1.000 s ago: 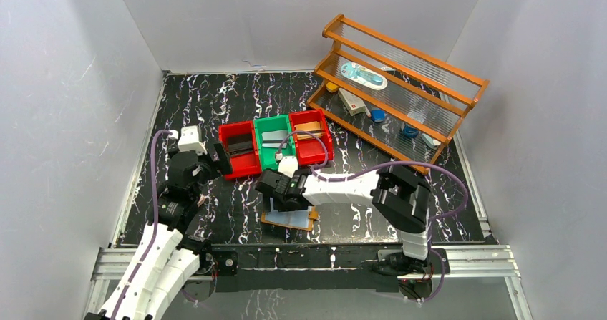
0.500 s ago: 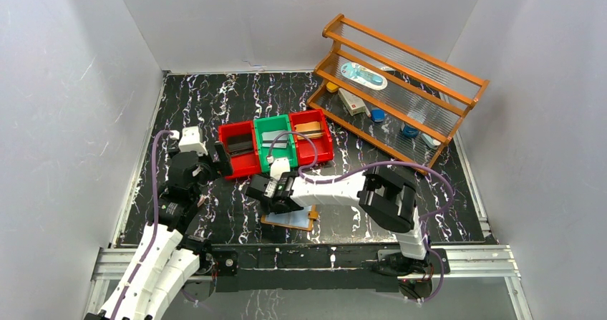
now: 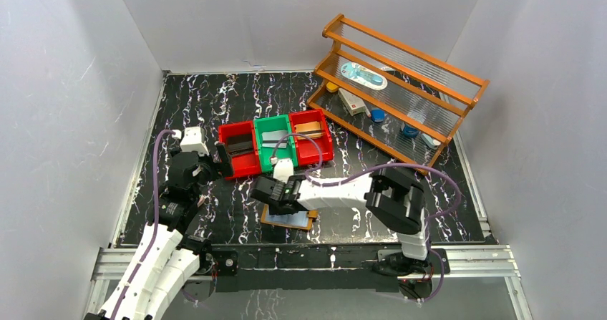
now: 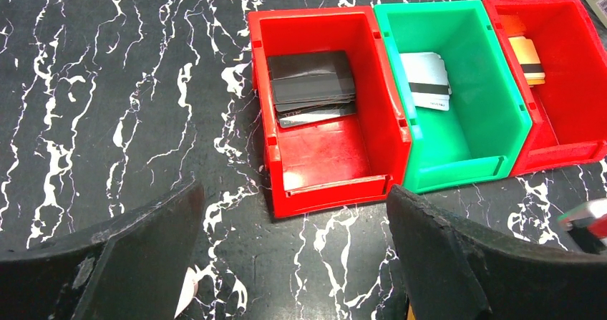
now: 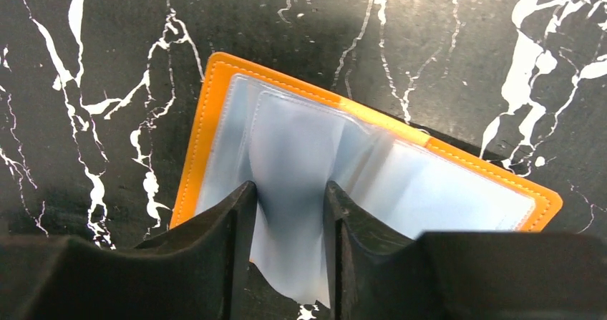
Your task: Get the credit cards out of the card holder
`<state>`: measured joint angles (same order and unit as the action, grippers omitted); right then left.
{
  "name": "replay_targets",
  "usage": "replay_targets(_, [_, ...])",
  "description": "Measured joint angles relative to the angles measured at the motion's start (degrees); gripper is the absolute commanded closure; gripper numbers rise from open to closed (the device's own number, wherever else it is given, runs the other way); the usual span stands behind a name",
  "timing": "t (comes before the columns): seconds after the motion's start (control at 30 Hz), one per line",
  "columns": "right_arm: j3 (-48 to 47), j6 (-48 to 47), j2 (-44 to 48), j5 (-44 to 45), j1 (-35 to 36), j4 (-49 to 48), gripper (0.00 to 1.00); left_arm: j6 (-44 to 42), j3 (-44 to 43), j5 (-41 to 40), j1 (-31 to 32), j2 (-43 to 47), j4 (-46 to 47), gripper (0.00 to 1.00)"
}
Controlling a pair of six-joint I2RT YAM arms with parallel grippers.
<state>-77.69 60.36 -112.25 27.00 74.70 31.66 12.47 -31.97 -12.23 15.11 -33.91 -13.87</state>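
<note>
On the near edge of the marbled table (image 3: 215,98), the top view shows only a sliver of the card holder (image 3: 290,220) under the right gripper (image 3: 278,197). The right wrist view shows it lying open, orange rim around grey-blue pockets (image 5: 444,191), directly below the right gripper (image 5: 286,191). The fingers (image 5: 229,227) stand half-closed on either side of a raised pale blue leaf (image 5: 290,155). Whether that is a card or a pocket, and whether they pinch it, I cannot tell.

The left wrist view and the top view look into the bins. There are black cards (image 4: 311,84) in the left red bin (image 4: 329,191), a white striped card (image 4: 426,80) in the green bin (image 4: 451,173) and an orange card (image 4: 526,55) in the right red bin (image 4: 558,152). The left gripper (image 4: 293,191) is spread wide and holds nothing.

Since a second ago the right wrist has shifted slightly left over the holder. The left arm has not moved.
</note>
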Motion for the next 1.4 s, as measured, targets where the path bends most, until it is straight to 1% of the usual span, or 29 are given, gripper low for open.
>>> replay_targets(0.07, [4.13, -0.26, 2.60, -1.14, -0.68, -4.00, 0.63, -0.07, 0.00, 0.11, 0.00, 0.00, -0.02, 0.02])
replay_targets(0.23, [12.74, -1.40, 7.85, -6.34, -2.99, -13.79, 0.62, -0.09, 0.00, 0.48, 0.00, 0.00, -0.07, 0.02])
replay_targets(0.27, [13.31, -1.84, 8.15, -6.95, -3.17, -14.53, 0.58, -0.09, 0.00, 0.57, -0.02, 0.00, -0.07, 0.02])
replay_targets(0.3, [13.77, -2.40, 8.41, -7.58, -3.34, -15.39, 0.49, -0.09, 0.00, 0.68, -0.02, 0.00, -0.07, 0.02])
replay_targets(0.37, [13.62, -3.13, 8.41, -8.41, -3.45, -15.78, 0.36, -0.09, 0.00, 0.76, 0.00, 0.00, -0.07, 0.02])
replay_targets(0.43, [12.20, -3.58, 7.82, -9.01, -3.41, -15.04, 0.26, -0.09, 0.00, 0.81, 0.00, 0.00, -0.07, 0.02])
replay_targets(0.5, [9.42, -3.89, 6.25, -9.14, -3.30, -13.31, 0.20, -0.09, 0.00, 0.81, 0.00, 0.00, -0.07, 0.02])
replay_targets(0.63, [3.67, -3.98, 2.89, -8.61, -2.84, -8.00, 0.17, -0.04, 0.00, 0.37, 0.00, -0.02, -0.24, 0.02])
replay_targets(0.73, [0.20, -3.76, 0.68, -6.80, -2.16, -4.07, 0.19, 0.00, 0.00, -0.70, 0.00, -0.04, -0.55, 0.02])
replay_targets(0.83, [-3.08, -3.69, -1.53, -3.93, -0.81, -0.31, 0.22, 0.09, 0.00, -1.81, 0.00, -0.07, -1.05, 0.02])
replay_targets(1.0, [-6.64, -3.65, -4.50, 1.90, 1.57, 4.35, 0.35, 0.09, 0.00, -2.43, -0.02, -0.07, -1.16, 0.02])
replay_targets(1.03, [-6.69, -3.50, -4.61, 2.71, 1.86, 4.72, 0.39, 0.11, 0.00, -2.45, 0.00, -0.07, -1.16, 0.02])
replay_targets(1.1, [-6.56, -3.30, -4.61, 3.32, 2.05, 4.85, 0.44, 0.09, 0.00, -2.51, 0.00, -0.07, -1.16, 0.02])
replay_targets(1.13, [-6.36, -3.26, -4.52, 3.50, 2.08, 4.59, 0.50, 0.09, 0.00, -2.58, 0.00, -0.07, -1.16, 0.02])
replay_targets(1.27, [-3.15, -3.63, -2.58, 3.82, 2.05, 2.03, 0.64, 0.09, 0.00, -2.69, 0.00, -0.17, -1.16, 0.02])
replay_targets(1.4, [2.86, -4.98, 1.25, 2.36, 1.16, -3.74, 0.66, 0.09, 0.00, -2.84, 0.00, -0.17, -1.16, 0.02])
